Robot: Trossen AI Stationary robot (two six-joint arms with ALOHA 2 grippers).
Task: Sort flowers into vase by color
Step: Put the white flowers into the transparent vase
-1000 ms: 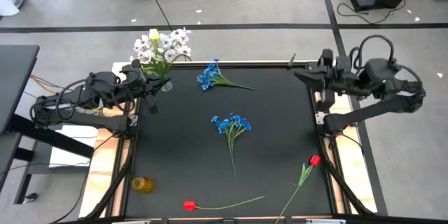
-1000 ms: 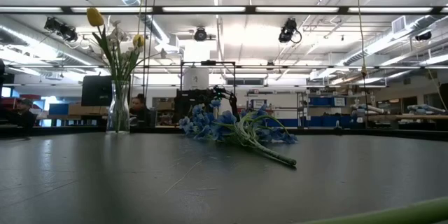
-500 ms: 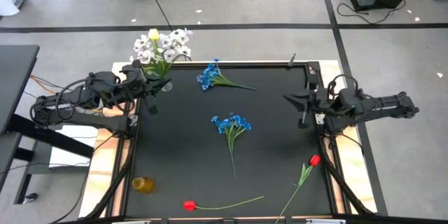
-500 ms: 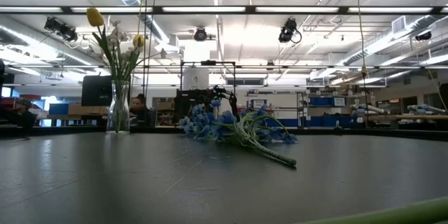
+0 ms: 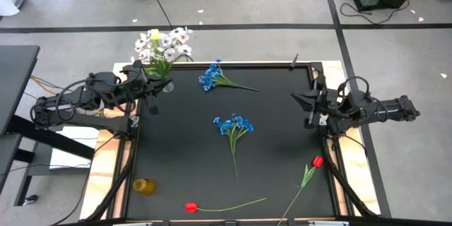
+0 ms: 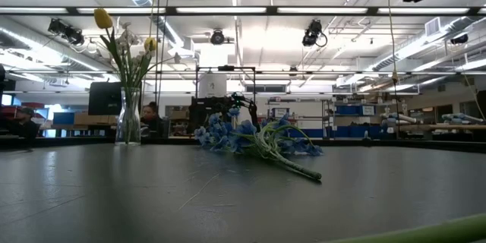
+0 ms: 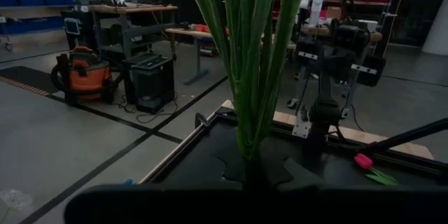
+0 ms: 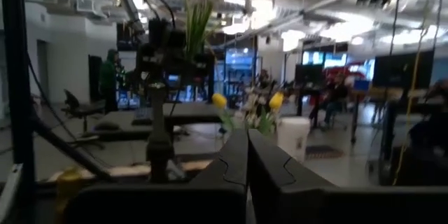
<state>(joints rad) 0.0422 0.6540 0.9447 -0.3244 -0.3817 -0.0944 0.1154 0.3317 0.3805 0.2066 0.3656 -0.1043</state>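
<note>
Your left gripper (image 5: 150, 88) is sitting at the table's (image 5: 275, 123) far-left corner, right beside the vase (image 6: 128, 118), and its jaws are clenched on a bunch of green stalks (image 7: 248, 63) — the left wrist view is showing those stems rising straight up from between the fingers. The white blossoms (image 5: 168, 44) and a yellow tulip (image 5: 155, 35) are spreading above the vase there. Your right gripper (image 5: 302, 101) is hanging over the table's right edge with its fingers (image 8: 269, 175) pressed together and nothing between them.

The rest of the flowers are lying loose on the dark mat — one blue cluster (image 5: 210, 76) near the far edge, a second blue cluster (image 5: 234, 124) around the middle with its stalk pointing toward the near side. A red tulip (image 5: 191, 207) is lying along the near edge, and another red tulip (image 5: 318, 162) is resting by the near-right corner. A small yellow cup (image 5: 143, 186) is standing at the near-left edge.
</note>
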